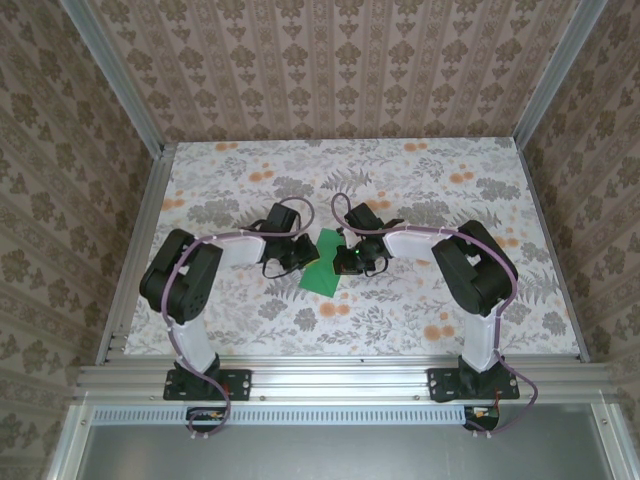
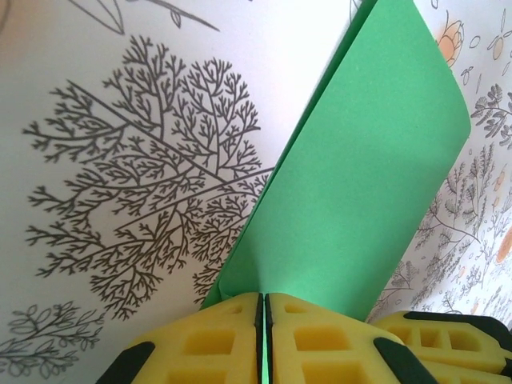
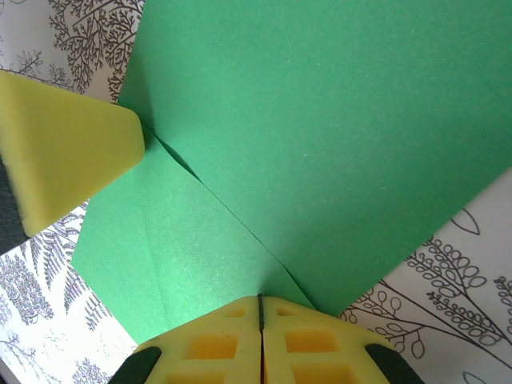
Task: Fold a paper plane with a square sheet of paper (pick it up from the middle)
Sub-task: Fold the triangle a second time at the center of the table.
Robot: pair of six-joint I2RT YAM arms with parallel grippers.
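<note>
Green square sheet of paper (image 3: pixel 320 120), folded over, shows a diagonal crease.

Matt green paper (image 3: pixel 320 120), matt yellow end effector pads (image 2: pixel 216 344), brushed aluminium frame (image 1: pixel 340 380)

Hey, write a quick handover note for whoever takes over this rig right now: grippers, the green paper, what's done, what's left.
Left gripper: closing on an edge of the green paper.
Right gripper: shut on the green paper, at the end of a crease.
Green paper: mid-table, between both grippers, partly folded, layers and creases showing.
Done: gripped, first folds in.
Left: the remaining folds; no dart shape yet.
</note>
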